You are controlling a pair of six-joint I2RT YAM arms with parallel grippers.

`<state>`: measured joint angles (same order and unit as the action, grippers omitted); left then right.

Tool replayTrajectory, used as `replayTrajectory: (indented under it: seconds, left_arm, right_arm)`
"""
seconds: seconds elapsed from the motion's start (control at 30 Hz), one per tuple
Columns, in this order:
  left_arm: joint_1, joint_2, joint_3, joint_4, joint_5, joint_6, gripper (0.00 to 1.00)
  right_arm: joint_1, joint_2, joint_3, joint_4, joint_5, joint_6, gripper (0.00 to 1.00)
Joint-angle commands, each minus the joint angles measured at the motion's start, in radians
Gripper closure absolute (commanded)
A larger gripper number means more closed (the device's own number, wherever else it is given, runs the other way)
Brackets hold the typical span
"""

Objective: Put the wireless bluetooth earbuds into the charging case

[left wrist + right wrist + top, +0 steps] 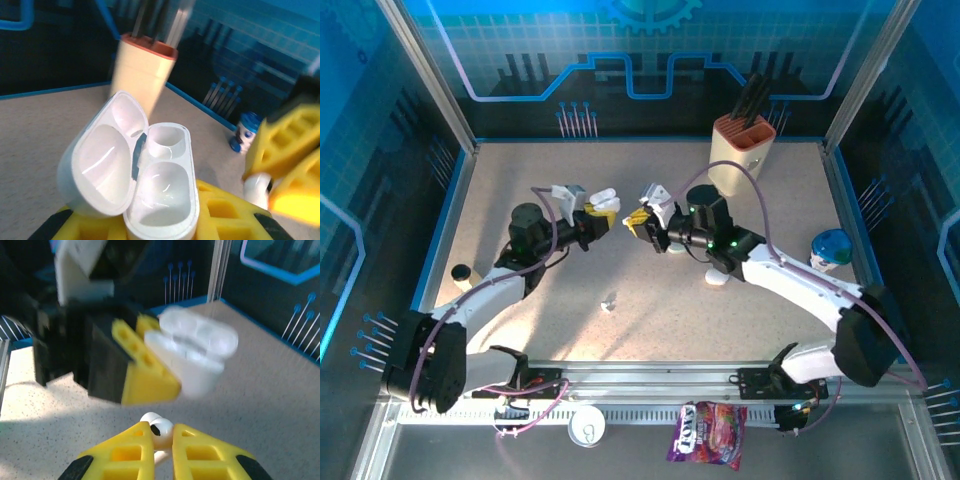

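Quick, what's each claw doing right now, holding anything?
The left gripper is shut on the open charging case.
The right gripper is shut on a white earbud.

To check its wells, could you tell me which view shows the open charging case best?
Left wrist: the charging case is close, lid open, both wells empty. Right wrist blurs it; top external shows a tiny white shape.

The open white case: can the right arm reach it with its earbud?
Probably yes. The right gripper, shut on an earbud, faces the open case in the left gripper, with nothing between them.
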<state>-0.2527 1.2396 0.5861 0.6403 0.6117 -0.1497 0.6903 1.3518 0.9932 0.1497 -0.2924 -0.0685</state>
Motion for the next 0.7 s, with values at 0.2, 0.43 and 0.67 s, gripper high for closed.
replayTrajectory:
  seconds: [0.2, 0.43, 0.67]
  left_arm:
    - [-0.056, 0.033, 0.003, 0.026, 0.263, 0.199, 0.90]
    - [-0.080, 0.034, 0.008, 0.022, 0.364, 0.206, 0.88]
    - [-0.080, 0.012, 0.006, 0.019, 0.334, 0.208, 0.93]
  right_arm:
    - [-0.022, -0.098, 0.016, -0.049, -0.078, -0.087, 0.87]
    - [-0.032, -0.079, 0.031, -0.073, -0.090, -0.102, 0.87]
    - [-0.046, -0.077, 0.021, -0.084, -0.109, -0.102, 0.88]
